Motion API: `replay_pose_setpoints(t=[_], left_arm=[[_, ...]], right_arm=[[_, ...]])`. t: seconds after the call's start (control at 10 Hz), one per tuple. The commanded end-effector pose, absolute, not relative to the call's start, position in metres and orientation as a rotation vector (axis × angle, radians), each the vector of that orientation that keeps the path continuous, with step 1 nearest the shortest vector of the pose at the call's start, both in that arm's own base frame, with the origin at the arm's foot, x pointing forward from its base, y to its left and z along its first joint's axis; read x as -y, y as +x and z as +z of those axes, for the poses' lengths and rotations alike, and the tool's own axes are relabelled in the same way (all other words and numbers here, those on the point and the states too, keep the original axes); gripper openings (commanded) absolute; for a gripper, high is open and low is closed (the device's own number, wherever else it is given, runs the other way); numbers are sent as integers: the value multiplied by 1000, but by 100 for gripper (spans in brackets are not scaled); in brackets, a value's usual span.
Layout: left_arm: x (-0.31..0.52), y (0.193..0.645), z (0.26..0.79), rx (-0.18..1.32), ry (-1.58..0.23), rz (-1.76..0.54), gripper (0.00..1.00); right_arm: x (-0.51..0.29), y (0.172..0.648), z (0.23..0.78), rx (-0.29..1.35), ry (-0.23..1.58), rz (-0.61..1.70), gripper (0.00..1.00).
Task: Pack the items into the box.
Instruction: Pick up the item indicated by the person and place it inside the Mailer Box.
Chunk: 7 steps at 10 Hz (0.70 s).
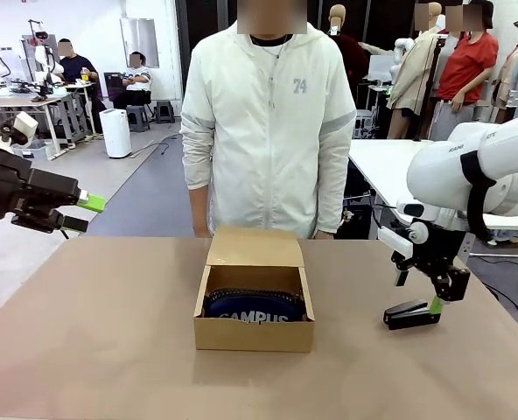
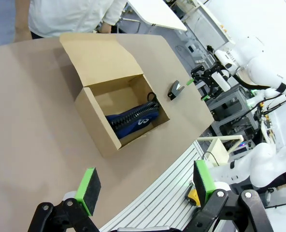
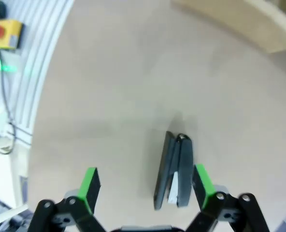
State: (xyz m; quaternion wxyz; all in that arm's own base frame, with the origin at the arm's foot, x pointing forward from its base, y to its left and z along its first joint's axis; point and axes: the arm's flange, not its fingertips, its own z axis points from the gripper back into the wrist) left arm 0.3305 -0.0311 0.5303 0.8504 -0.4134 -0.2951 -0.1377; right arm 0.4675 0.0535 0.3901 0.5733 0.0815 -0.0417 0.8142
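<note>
In the front view, the brown box [image 1: 254,333] sits at the lower middle of the frame on the table [image 1: 101,341]. Its lid [image 1: 255,248] is folded back toward the far side. The navy pouch [image 1: 255,308] lies inside, with its white lettering facing the camera.

At the lower right of the frame, the black stapler [image 1: 411,314] lies on the table, apart from the box. The right gripper [image 1: 418,291] hangs just over it, jaws wide apart and holding nothing. In the right wrist view the stapler [image 3: 174,171] lies between the two pads, nearer the one at picture right. They do not touch.

At the left edge of the front view, the left gripper [image 1: 82,213] is raised above the table, well away from the box, jaws also spread and empty. Its wrist view looks down past the open pads at the box [image 2: 97,128], the pouch [image 2: 133,118] and, beyond them, the stapler [image 2: 176,89].

At the upper middle, a person [image 1: 268,114] in a white jacket stands behind the table's far edge.
</note>
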Motion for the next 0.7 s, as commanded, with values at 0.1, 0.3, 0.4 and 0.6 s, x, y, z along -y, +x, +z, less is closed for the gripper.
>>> replay_pose_setpoints(t=[0.1,0.3,0.4,0.6], left_arm=[[31,330,528,628,-876,-303,100],[31,330,528,628,-876,-303,100],[31,330,528,628,-876,-303,100],[31,330,528,628,-876,-303,100]], right_arm=[[-54,468,390,98,191,1908,100],[-48,486,368,93,101,1830,100],[-46,491,359,44,74,1768,100],[-43,493,336,39,33,1715,100]])
